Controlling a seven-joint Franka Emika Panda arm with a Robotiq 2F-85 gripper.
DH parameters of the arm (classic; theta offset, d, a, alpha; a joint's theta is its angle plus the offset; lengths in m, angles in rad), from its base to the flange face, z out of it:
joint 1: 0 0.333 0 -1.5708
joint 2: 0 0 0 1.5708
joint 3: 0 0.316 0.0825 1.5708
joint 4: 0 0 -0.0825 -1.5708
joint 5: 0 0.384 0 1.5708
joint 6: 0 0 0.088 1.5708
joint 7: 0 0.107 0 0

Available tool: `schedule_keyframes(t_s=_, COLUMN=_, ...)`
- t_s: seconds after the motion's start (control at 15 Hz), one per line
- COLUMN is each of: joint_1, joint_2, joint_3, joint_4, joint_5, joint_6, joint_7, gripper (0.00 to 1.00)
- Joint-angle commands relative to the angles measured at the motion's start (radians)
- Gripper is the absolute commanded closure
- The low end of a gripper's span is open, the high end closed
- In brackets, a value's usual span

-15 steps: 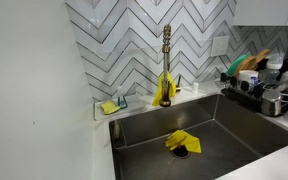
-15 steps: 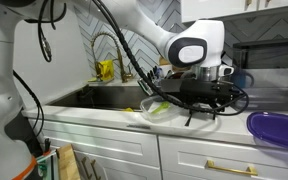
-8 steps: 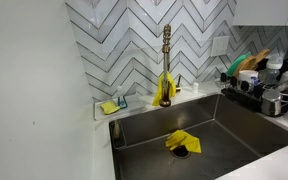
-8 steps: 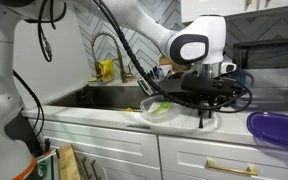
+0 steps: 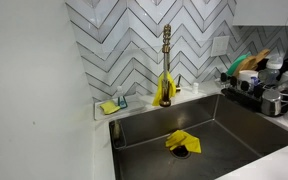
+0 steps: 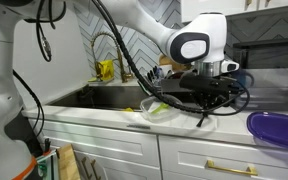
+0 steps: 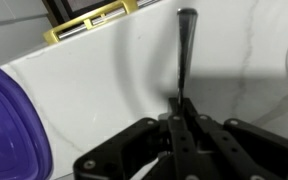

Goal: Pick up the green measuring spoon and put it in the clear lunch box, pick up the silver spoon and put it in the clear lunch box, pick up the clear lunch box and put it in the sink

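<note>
Okay, biggest first: Panda arm [image 6: 144,30] reaches from the upper left across the sink [image 6: 92,97] to the white bench [image 6: 114,115] in an exterior view. Steel sink [image 5: 239,125] in an exterior view has a yellow cloth [image 5: 178,141] on its floor, a gold faucet [image 5: 166,60] behind it, and a dish rack [image 5: 259,90] at its right edge. White marble bench [image 7: 94,90] fills the wrist view, with a gold drawer pull [image 7: 89,22] at the top. Purple lid [image 6: 276,128] sits on the bench well apart from the sink, and its purple edge [image 7: 9,125] shows at the left of the wrist view.

Clear lunch box [image 6: 149,112] is on the bench just beside the sink rim. Gripper [image 6: 208,98] hovers over the bench between the box and the purple lid. Wrist view: gripper [image 7: 180,120], fingers [image 7: 172,130] closed together on the silver spoon [image 7: 186,50], clamped at one end, the rest sticking out over the marble. Silver spoon [image 6: 205,117] hangs below the gripper in an exterior view. Green measuring spoon [image 6: 161,108] lies inside the clear lunch box.
</note>
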Motion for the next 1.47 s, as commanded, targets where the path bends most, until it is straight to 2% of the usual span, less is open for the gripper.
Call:
schedule_keyframes(t_s=0.0, joint_1=-0.012, joint_2=-0.044, joint_3=0.008, joint_4=-0.022, joint_5=-0.021, joint_6=-0.023, joint_7=0.056, gripper=0.98)
schedule_keyframes(t_s=0.2, joint_1=-0.009, joint_2=-0.115, joint_3=0.001, joint_4=-0.057, joint_5=-0.055, joint_6=-0.04, joint_7=0.038, gripper=0.98)
schedule_keyframes(t_s=0.47, joint_1=0.016, joint_2=-0.237, joint_3=-0.002, joint_4=-0.122, joint_5=-0.112, joint_6=-0.134, joint_7=0.06, gripper=0.98)
schedule_keyframes(t_s=0.67, joint_1=0.042, joint_2=-0.322, joint_3=0.0, joint_4=-0.167, joint_5=-0.106, joint_6=-0.26, joint_7=0.14, gripper=0.98)
schedule_keyframes(t_s=0.87, joint_1=0.074, joint_2=-0.391, joint_3=0.006, joint_4=-0.221, joint_5=-0.088, joint_6=-0.339, joint_7=0.234, gripper=0.98)
schedule_keyframes(t_s=1.07, joint_1=0.105, joint_2=-0.421, joint_3=0.013, joint_4=-0.273, joint_5=-0.059, joint_6=-0.325, joint_7=0.3, gripper=0.98)
schedule_keyframes(t_s=1.13, joint_1=0.1, joint_2=-0.377, joint_3=-0.001, joint_4=-0.207, joint_5=-0.077, joint_6=-0.344, joint_7=0.259, gripper=0.98)
schedule_keyframes(t_s=1.2, joint_1=0.107, joint_2=-0.383, joint_3=0.001, joint_4=-0.215, joint_5=-0.077, joint_6=-0.344, joint_7=0.264, gripper=0.94)
schedule_keyframes(t_s=1.4, joint_1=0.106, joint_2=-0.379, joint_3=-0.002, joint_4=-0.208, joint_5=-0.077, joint_6=-0.344, joint_7=0.263, gripper=0.94)
